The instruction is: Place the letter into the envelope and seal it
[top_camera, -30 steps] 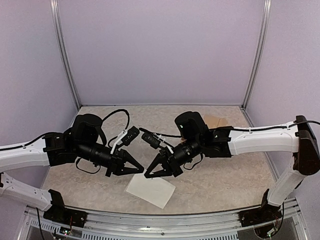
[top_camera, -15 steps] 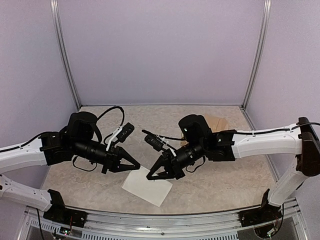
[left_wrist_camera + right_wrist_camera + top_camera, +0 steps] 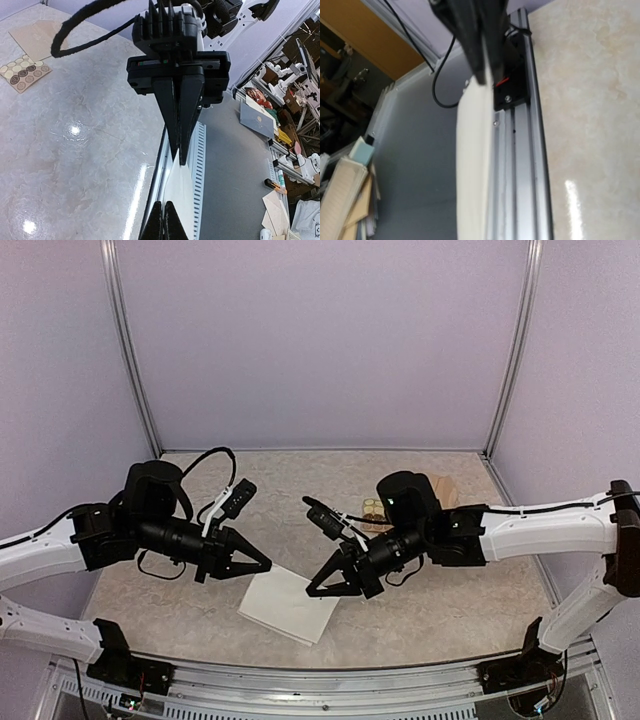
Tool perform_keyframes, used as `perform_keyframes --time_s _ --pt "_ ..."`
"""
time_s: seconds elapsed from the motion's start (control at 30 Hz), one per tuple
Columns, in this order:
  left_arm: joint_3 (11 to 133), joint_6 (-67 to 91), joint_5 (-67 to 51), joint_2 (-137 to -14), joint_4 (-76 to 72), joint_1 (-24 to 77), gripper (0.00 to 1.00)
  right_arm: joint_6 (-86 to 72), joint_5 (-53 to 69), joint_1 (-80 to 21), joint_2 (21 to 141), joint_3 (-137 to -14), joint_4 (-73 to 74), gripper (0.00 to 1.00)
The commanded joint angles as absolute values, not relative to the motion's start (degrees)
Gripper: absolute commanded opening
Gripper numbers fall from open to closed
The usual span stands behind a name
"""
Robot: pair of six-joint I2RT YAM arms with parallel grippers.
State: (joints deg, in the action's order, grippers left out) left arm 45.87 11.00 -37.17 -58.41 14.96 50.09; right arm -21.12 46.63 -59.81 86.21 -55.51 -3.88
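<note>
White letter (image 3: pixel 285 612) at lower centre is clamped by both the left gripper (image 3: pixel 268 565) and the right gripper (image 3: pixel 310 592). The envelope (image 3: pixel 445 485) lies apart at the right; inserting and sealing are not yet done.

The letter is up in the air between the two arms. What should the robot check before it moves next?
1. Left tool shut on the letter: ok.
2. Right tool shut on the letter's other side: ok.
3. Letter smooth, not crumpled: ok, seen from above.
4. Tan envelope with its flap open: cannot tell; it lies flat at the far right of the table.
5. Sticker card out of the letter's way: ok, it lies apart, beside the envelope.
6. Letter inside the envelope: not ok, it is near the front edge, far from the envelope.
</note>
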Motion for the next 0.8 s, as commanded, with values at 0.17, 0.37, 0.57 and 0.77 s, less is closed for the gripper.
perform_keyframes --time_s 0.17,0.37,0.57,0.77 --pt "44.7 9.9 -36.8 -55.4 17.2 47.7 0.00 -23.4 47.9 -58.2 81.9 -51.9 -3.8 0.00" --pt "44.4 10.3 -36.9 -54.5 16.9 47.1 0.00 -23.7 48.3 -58.0 81.6 -51.3 -3.8 0.06" --pt "44.2 10.6 -37.4 -54.1 16.6 46.8 0.00 -23.9 48.3 -58.0 81.0 -50.3 -4.3 0.00" --pt "44.4 10.4 -37.5 -54.2 16.5 46.3 0.34 -23.1 49.0 -58.0 79.7 -50.3 -4.0 0.00"
